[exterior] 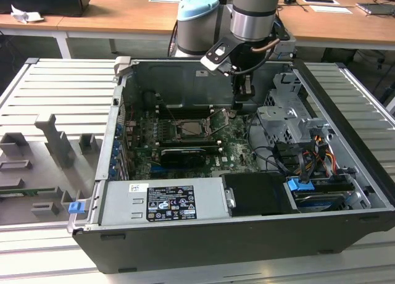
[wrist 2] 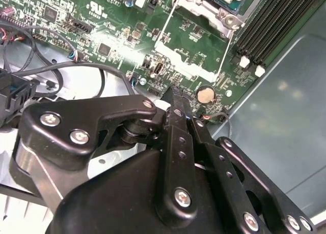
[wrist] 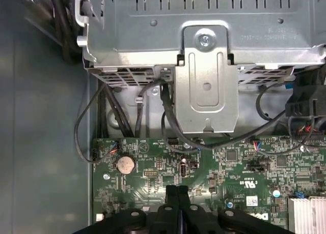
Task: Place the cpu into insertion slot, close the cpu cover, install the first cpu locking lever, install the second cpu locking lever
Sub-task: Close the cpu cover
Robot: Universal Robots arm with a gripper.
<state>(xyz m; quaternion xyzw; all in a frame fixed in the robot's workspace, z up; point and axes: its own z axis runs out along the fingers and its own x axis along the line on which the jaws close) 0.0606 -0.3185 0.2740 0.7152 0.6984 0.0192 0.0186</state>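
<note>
Gripper (wrist: 178,193): fingers (wrist: 172,203) pressed together, nothing between them, above the circuit board's (wrist: 153,163) edge by the drive cage (wrist: 204,66).
Insertion slot (exterior: 192,128): mid-board, toward the exterior view's left of the fingertips.

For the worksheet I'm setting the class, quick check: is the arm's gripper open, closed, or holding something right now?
Gripper: closed, nothing held, poised over the green circuit board.

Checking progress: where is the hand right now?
In the exterior view, the hand hangs over the green motherboard, on the exterior view's right of the CPU socket, close beside the grey drive cage.
</note>
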